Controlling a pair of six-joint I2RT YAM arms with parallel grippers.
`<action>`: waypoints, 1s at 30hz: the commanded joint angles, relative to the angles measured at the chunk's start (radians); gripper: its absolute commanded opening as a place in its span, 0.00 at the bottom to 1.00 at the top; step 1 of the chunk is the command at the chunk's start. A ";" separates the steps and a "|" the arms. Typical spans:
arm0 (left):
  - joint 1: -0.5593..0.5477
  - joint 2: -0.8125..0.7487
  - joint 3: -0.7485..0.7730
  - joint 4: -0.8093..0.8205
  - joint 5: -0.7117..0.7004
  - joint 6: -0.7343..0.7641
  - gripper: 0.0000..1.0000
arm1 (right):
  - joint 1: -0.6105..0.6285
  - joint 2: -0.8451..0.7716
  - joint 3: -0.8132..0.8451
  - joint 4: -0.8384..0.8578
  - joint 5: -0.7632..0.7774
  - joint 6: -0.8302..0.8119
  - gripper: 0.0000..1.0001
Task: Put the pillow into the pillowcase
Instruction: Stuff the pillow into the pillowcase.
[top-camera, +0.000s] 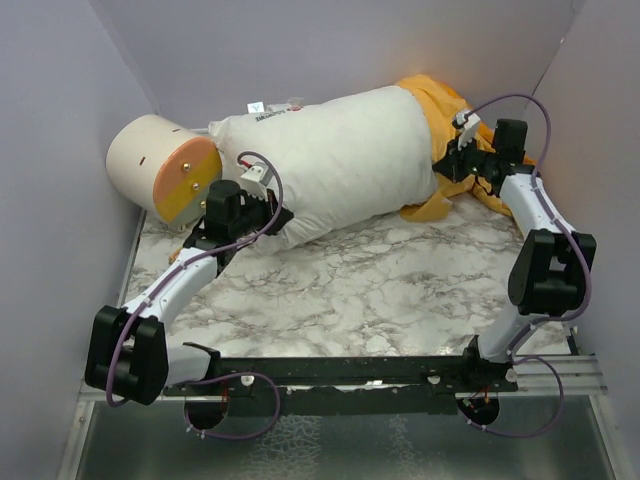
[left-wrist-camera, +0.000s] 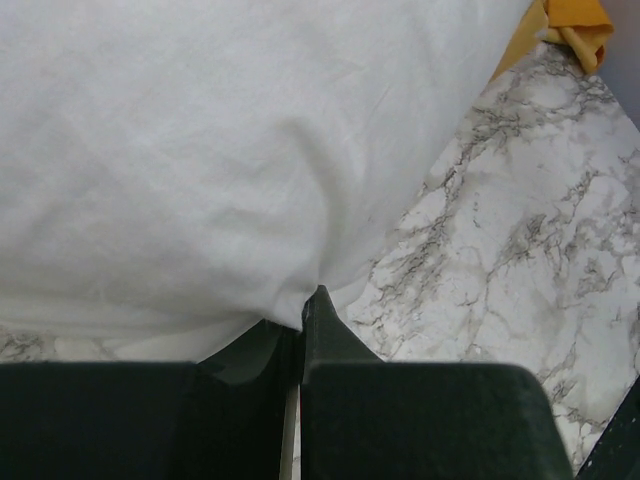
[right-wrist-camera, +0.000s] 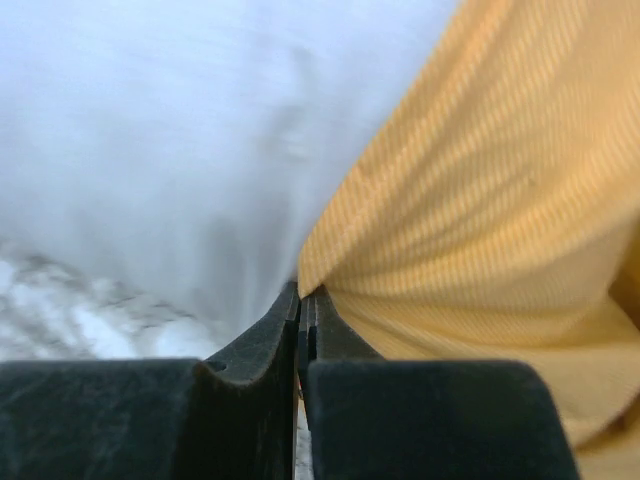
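Pillow (top-camera: 330, 160) lies far, right end inside the orange pillowcase (top-camera: 445, 100). Left gripper (left-wrist-camera: 308, 305) pinches the pillow's near-left corner; right gripper (right-wrist-camera: 300, 295) pinches the pillowcase's rim.

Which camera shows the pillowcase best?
The top view: the pillowcase shows bunched at the pillow's right end. Right wrist shows only a close orange fold; left wrist just a corner scrap.

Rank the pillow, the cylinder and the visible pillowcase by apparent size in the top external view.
1. pillow, clearly largest.
2-3. cylinder and pillowcase: too close to rank, since the right arm covers part of the pillowcase.
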 joint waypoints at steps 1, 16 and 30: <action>-0.048 -0.038 0.008 0.042 0.044 -0.014 0.00 | 0.020 -0.140 0.073 -0.164 -0.556 -0.024 0.01; -0.129 -0.131 -0.060 0.007 0.158 -0.032 0.00 | -0.040 0.043 -0.011 -0.291 -0.290 0.002 0.01; -0.149 -0.260 0.211 -0.489 -0.120 0.049 0.70 | -0.147 -0.234 -0.147 -0.392 -0.547 -0.127 0.51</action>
